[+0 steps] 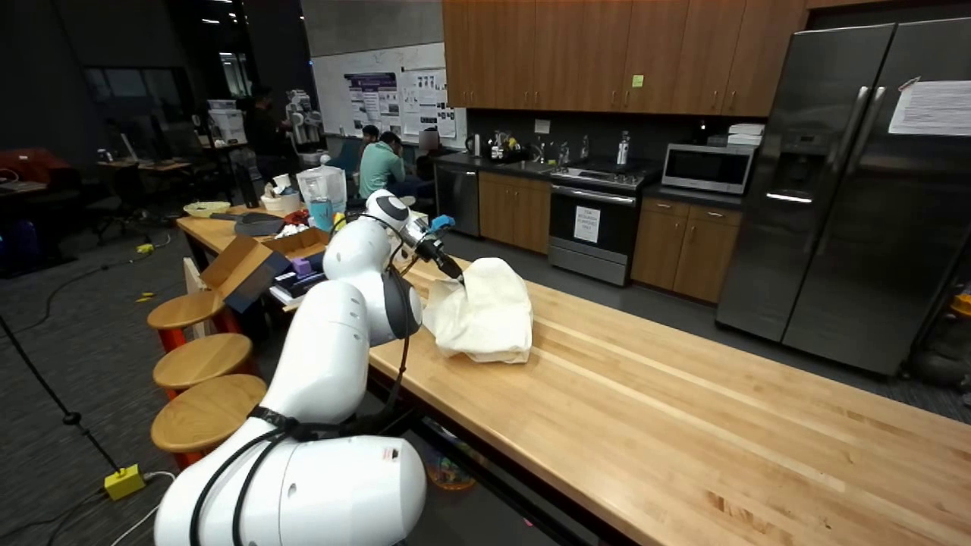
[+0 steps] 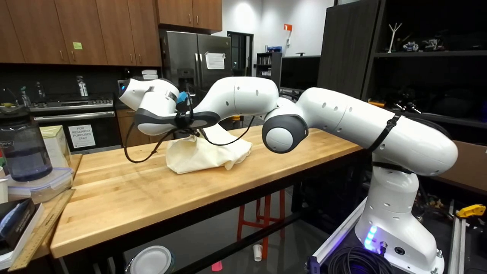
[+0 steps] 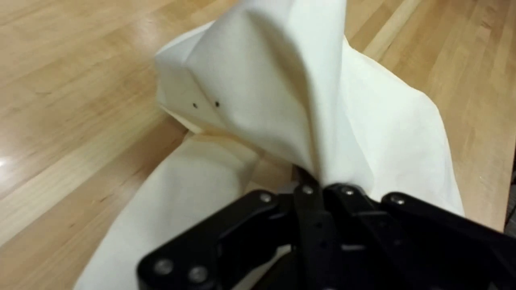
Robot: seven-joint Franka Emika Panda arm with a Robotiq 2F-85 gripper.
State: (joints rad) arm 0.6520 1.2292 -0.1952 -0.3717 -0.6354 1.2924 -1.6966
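Cream cloth (image 3: 250,92): plain, matte, heavily crumpled; one broad fold stands in a peak, the remainder slumps in loose lobes; two small dark dots show near a crease in the wrist view. Location: on the butcher-block tabletop (image 1: 683,394), in both exterior views.

Black gripper (image 3: 316,183): jaws together, a fold of the cloth pinched between the tips.

Kitchen range (image 2: 102,133): white sign (image 2: 81,136) on its door, in capitals, legible in an exterior view, "FOR RESEARCH PURPOSES ONLY".

Refrigerator (image 1: 850,250): stainless, with printed sheet (image 1: 933,108); text too small to read.

Poster (image 1: 374,98): purple-headed, on whiteboard (image 1: 326,91); illegible.

Water bottle (image 2: 23,152): translucent, pale logo, unreadable.

Sticky note (image 1: 637,80): yellow-green, on wooden cabinet (image 1: 660,45).
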